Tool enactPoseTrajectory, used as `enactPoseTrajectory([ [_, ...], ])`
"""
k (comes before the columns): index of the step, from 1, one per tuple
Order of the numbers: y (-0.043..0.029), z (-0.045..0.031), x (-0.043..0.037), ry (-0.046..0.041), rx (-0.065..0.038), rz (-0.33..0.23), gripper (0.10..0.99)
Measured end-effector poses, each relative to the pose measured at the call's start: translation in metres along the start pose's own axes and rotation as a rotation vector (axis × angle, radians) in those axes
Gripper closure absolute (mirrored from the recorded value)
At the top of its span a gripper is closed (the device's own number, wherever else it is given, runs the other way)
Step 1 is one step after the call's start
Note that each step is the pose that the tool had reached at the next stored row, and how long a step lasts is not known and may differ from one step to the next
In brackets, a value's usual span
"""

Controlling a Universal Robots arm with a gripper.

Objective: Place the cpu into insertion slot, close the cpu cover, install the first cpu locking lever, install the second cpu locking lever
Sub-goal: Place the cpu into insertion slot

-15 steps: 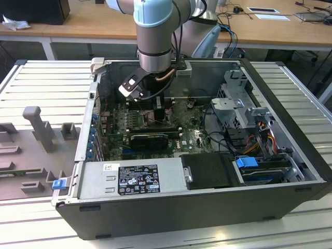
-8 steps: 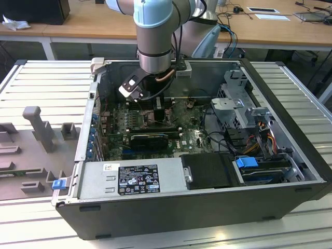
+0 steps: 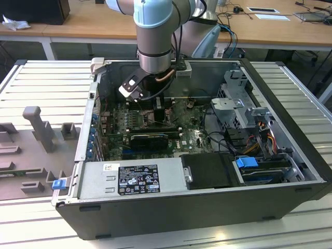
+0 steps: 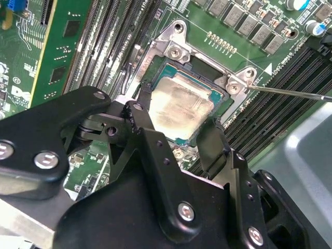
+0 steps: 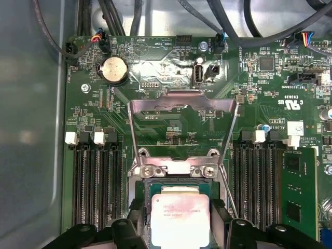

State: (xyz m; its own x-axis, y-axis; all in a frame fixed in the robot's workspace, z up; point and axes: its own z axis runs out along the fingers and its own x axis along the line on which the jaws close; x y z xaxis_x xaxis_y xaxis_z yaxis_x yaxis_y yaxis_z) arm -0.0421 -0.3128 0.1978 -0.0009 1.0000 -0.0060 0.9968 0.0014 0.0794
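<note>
Two black jaws sat nearest the lens in both wrist views, parted wide and set to either side of the cpu [image 4: 181, 106]. They appeared to stand open around the chip rather than to have it clasped. The chip lay directly between the jaw tips, flat, with its pale metal face up. Being square, it offered no long axis to speak of, and its edges ran parallel to the dark frame of the insertion slot [image 4: 218, 98]. It looked to be down inside that frame, or very close to seated. How well the chip's sides squared with the frame was probably the one relation the placing depended on.

Just beyond the slot, on its far side from the jaws, the cpu cover [image 5: 181, 104] stood swung up on its hinge. Bare motherboard [image 5: 155, 62] showed through its open centre. A thin locking lever [image 4: 290, 92] angled away beside the socket, unlatched.

In the exterior view the arm [image 3: 153, 46] reached straight down into the open computer case [image 3: 290, 171].
</note>
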Motion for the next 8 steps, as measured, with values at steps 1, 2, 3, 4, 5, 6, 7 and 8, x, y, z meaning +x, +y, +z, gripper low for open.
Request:
enactPoseTrajectory([
  [1, 0.0001, 0.0, 0.0009, 0.0, 0.0, 0.0, 0.471],
  [2, 0.0001, -0.0001, 0.0015, 0.0001, 0.0, 0.0, 0.471],
  [3, 0.0001, -0.0008, 0.0015, 0.0001, 0.0, 0.0, 0.471],
  [4, 0.0002, -0.0022, 0.0015, 0.0001, 0.0, 0.0, 0.471],
  [5, 0.0003, -0.0031, 0.0015, 0.0001, 0.0, 0.0, 0.471],
  [6, 0.0004, -0.0039, 0.0015, 0.0002, 0.0, 0.0, 0.471],
  [7, 0.0004, -0.004, 0.0016, 0.0004, 0.0, 0.0, 0.471],
  [8, 0.0004, -0.0042, 0.0016, 0.0004, 0.0, 0.0, 0.471],
])
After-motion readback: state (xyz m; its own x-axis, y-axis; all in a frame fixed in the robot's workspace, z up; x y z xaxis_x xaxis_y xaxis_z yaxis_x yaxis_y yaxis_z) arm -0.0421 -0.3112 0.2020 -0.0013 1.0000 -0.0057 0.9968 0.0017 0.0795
